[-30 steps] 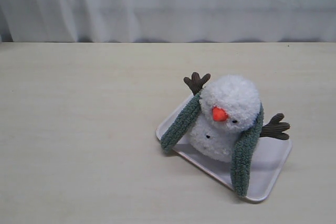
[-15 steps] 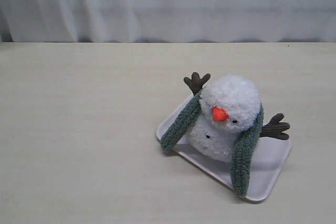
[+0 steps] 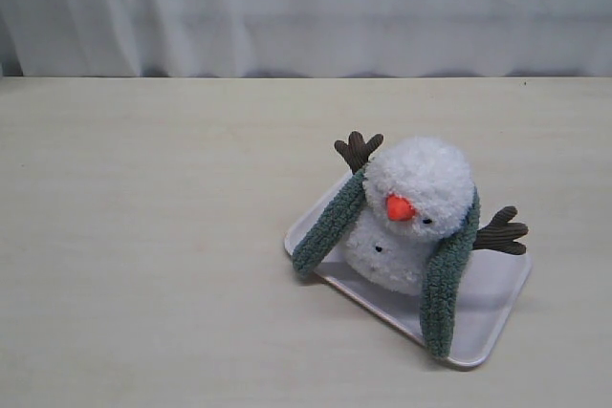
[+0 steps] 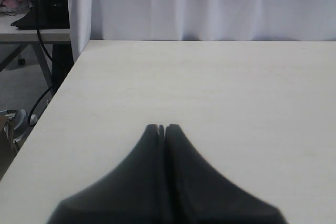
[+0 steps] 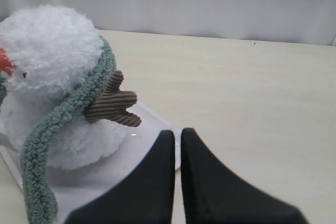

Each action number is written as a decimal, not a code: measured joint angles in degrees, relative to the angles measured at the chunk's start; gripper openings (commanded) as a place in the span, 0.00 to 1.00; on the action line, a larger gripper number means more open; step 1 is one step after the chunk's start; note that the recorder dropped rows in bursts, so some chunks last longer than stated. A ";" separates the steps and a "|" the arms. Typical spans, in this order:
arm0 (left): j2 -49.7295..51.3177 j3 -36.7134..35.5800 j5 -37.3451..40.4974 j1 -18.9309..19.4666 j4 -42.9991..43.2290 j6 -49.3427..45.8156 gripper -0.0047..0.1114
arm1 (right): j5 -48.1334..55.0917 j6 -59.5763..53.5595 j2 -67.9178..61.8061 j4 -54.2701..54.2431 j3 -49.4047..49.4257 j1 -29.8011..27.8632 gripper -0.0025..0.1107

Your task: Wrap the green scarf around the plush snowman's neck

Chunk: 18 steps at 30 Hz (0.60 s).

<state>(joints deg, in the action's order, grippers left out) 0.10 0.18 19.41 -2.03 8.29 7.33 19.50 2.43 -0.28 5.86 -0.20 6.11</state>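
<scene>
Scarf: the green scarf (image 3: 445, 279) drapes behind the plush snowman (image 3: 411, 212), both ends hanging forward.
My left claw (image 4: 161, 128): pressed together, empty.
My right claw (image 5: 177, 132): pressed together, empty, near the white tray (image 3: 497, 298).

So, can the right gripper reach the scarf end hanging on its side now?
Probably yes: the right gripper, shut, sits beside the tray, with nothing between it and the green scarf.

1 plush snowman (image 3: 413, 222), 1 green scarf (image 3: 448, 279), 1 white tray (image 3: 497, 298) (2 twig arms).
</scene>
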 measured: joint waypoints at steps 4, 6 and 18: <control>0.00 0.00 0.00 0.00 0.00 0.00 0.04 | 0.12 -0.09 0.00 -0.63 0.00 0.00 0.06; 0.00 0.00 0.00 0.00 0.00 0.00 0.04 | 0.12 -0.09 0.00 -0.78 0.00 0.00 0.06; 0.00 0.00 0.00 0.00 0.00 0.00 0.04 | 0.33 -2.43 0.00 -2.71 0.00 0.00 0.06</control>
<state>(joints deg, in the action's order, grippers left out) 0.10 0.18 19.41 -2.03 8.29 7.33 19.83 0.00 -0.28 3.15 -0.20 6.11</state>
